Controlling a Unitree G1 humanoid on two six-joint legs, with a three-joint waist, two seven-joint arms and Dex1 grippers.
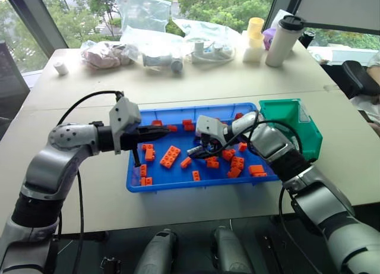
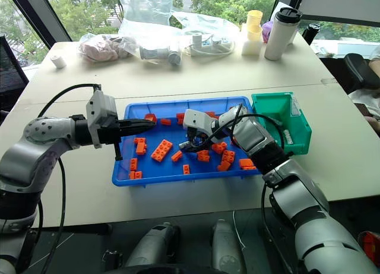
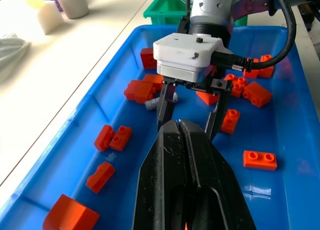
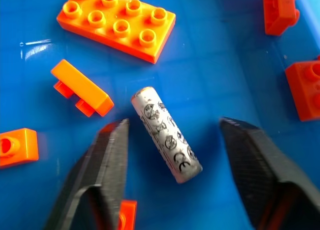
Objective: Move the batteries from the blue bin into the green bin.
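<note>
A silver-grey battery lies flat on the floor of the blue bin, among orange bricks. My right gripper points down over it, open, with one finger on each side of the battery and a gap at both. In the left eye view that gripper is near the bin's middle. My left gripper hangs shut and empty over the bin's back left part, pointing toward the right gripper. The left wrist view shows the battery just behind the right gripper's fingers. The green bin stands against the blue bin's back right corner.
Several orange bricks are scattered over the blue bin's floor, close around the battery. At the back of the table are plastic bags, a white flask, a yellow cup stack and a small white roll.
</note>
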